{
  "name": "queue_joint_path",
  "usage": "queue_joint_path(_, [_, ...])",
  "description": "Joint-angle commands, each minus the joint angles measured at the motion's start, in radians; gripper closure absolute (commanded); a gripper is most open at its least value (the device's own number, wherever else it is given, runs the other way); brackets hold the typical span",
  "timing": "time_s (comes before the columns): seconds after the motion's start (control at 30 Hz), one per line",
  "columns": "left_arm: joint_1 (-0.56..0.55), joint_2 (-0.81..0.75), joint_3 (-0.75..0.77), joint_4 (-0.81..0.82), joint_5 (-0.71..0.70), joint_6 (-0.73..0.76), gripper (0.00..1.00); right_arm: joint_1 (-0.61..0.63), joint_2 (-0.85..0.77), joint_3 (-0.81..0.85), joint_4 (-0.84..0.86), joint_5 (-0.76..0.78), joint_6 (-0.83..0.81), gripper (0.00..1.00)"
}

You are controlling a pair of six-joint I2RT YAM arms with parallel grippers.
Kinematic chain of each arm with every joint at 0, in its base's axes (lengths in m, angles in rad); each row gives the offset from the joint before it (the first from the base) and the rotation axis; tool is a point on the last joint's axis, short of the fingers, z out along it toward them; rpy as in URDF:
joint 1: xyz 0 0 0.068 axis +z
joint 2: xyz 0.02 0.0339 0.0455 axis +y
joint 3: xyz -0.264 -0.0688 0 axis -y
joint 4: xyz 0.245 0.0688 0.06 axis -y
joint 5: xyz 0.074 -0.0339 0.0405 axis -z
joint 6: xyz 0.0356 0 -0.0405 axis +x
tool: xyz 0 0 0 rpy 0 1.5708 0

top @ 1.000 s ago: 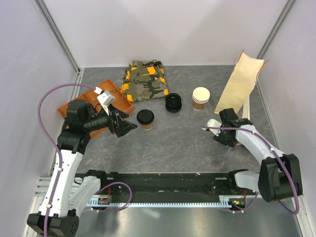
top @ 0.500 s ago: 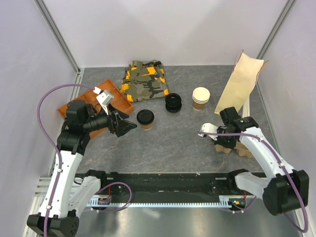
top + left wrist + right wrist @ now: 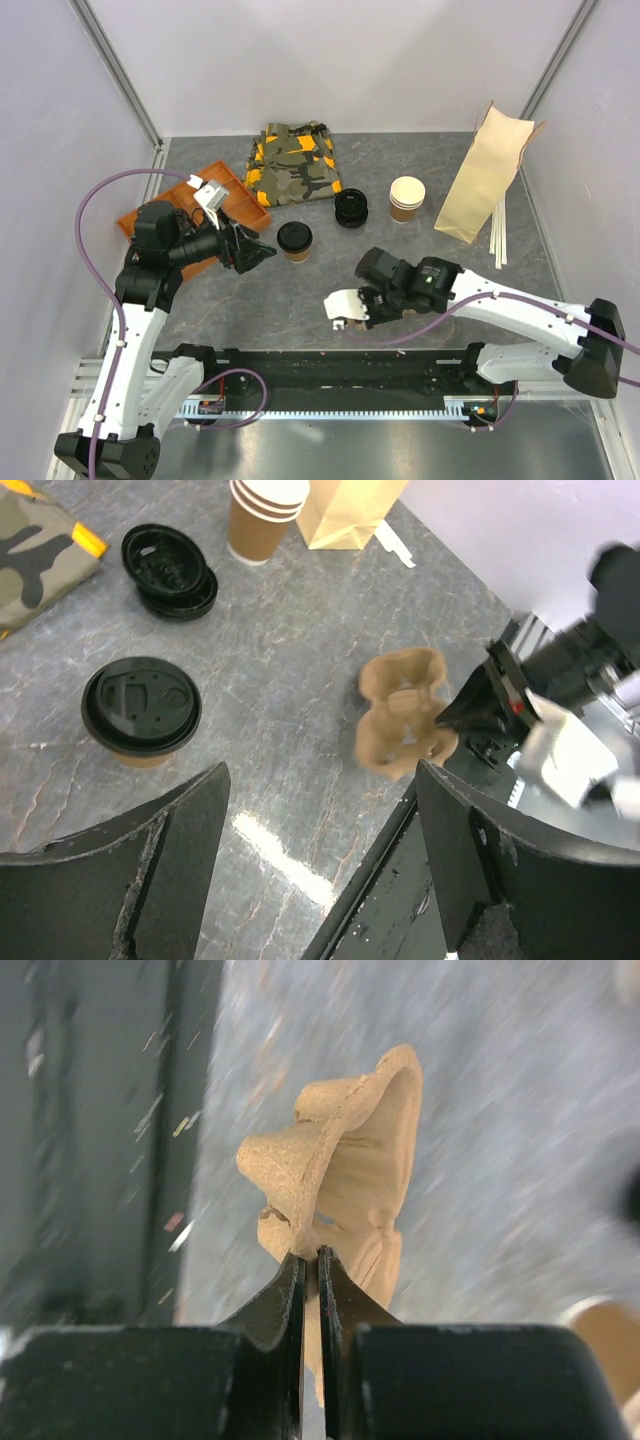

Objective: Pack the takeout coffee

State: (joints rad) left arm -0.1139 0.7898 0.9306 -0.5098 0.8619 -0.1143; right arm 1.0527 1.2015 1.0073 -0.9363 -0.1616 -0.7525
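On a grey table (image 3: pixel 400 200) between pale walls (image 3: pixel 330 70), the right end effector (image 3: pixel 310 1260) is pinching a pulp cup carrier (image 3: pixel 350 1150) by its rim, likely as a seat for the takeout coffee (image 3: pixel 294 240), which is standing lidded just ahead of the wide-open, empty left end effector (image 3: pixel 320 780).

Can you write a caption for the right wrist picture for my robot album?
The right gripper pinches the edge of a brown cardboard cup carrier, with the gray table blurred behind it.

takeout coffee (image 3: pixel 294 240), black lid on, upright, untouched
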Motion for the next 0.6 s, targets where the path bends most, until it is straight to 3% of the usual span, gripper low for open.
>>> queue_joint_path(0.0, [-0.003,-0.003,0.027,-0.032,-0.05,-0.01,0.18,0.116,-0.009,-0.025,0.34,0.161,-0.005,1.0])
queue_joint_path(0.13, [-0.003,0.006,0.02,-0.053,-0.044,0.027,0.19,0.282,-0.04,-0.231,0.519,0.26,-0.077,1.0])
queue_joint_path(0.33, [-0.009,0.054,0.04,-0.14,0.009,0.188,0.18,0.332,-0.098,-0.493,0.731,0.329,-0.221,1.0])
queue_joint_path(0.4, [-0.024,0.084,0.057,-0.192,-0.001,0.27,0.18,0.334,-0.123,-0.519,0.738,0.332,-0.235,0.94])
queue_joint_path(0.43, [-0.053,0.092,0.062,-0.208,-0.01,0.303,0.18,0.336,-0.15,-0.519,0.728,0.33,-0.234,0.81])
queue_joint_path(0.53, [-0.13,0.115,0.06,-0.249,-0.058,0.439,0.17,0.343,-0.228,-0.49,0.653,0.326,-0.225,0.26])
queue_joint_path(0.57, [-0.154,0.12,0.057,-0.249,-0.073,0.494,0.16,0.349,-0.25,-0.475,0.625,0.324,-0.217,0.21])
